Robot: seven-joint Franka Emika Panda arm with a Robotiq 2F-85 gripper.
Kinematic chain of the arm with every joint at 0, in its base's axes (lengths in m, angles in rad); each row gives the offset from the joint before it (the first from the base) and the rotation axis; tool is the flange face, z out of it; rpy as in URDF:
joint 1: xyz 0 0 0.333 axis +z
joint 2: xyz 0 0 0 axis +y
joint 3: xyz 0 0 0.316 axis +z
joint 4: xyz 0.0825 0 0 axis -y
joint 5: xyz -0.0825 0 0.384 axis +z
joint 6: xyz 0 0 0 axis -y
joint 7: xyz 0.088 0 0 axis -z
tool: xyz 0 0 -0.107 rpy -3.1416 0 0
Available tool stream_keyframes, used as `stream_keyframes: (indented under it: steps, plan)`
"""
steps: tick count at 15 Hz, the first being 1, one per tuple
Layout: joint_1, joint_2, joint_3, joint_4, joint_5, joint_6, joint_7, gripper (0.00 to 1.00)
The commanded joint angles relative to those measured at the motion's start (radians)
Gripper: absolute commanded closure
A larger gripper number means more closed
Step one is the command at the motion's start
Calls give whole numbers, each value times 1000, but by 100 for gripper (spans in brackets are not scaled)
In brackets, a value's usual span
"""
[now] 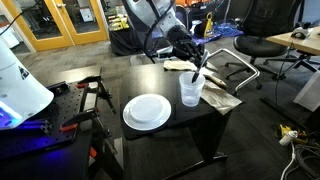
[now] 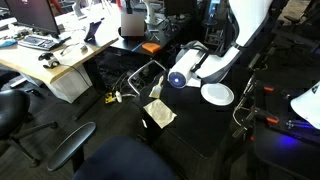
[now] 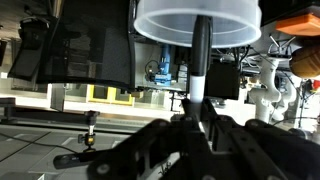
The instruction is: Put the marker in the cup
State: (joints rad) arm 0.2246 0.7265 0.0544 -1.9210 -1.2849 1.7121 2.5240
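The clear plastic cup (image 1: 190, 95) stands upright on the black table (image 1: 190, 125), to the right of a white plate. My gripper (image 1: 196, 58) hangs just above the cup and is shut on the black marker (image 1: 200, 70), which points down at the cup's mouth. In the wrist view the picture stands upside down. There the marker (image 3: 199, 55) runs from my fingers (image 3: 196, 128) up to the cup's rim (image 3: 197, 22), and its tip looks to be at or just inside the opening. In an exterior view my gripper (image 2: 179, 78) is at the table's right side.
A round white plate (image 1: 147, 111) lies beside the cup and also shows in an exterior view (image 2: 217, 94). A crumpled paper sheet (image 1: 218, 99) lies beside the cup. Red clamps (image 1: 88, 92) sit on the left. An office chair (image 1: 250, 48) stands beyond the table.
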Motion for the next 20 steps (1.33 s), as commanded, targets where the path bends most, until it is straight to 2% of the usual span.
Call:
stream_keyframes:
  steps: [1,8,9,20]
  plan:
    - [-3,47,3,43,0,-49,48,97]
    - [6,116,2,82,12,-107,108,97]
    - [49,123,-46,109,38,-94,76,97]
    - [154,186,-142,161,103,-84,75,97]
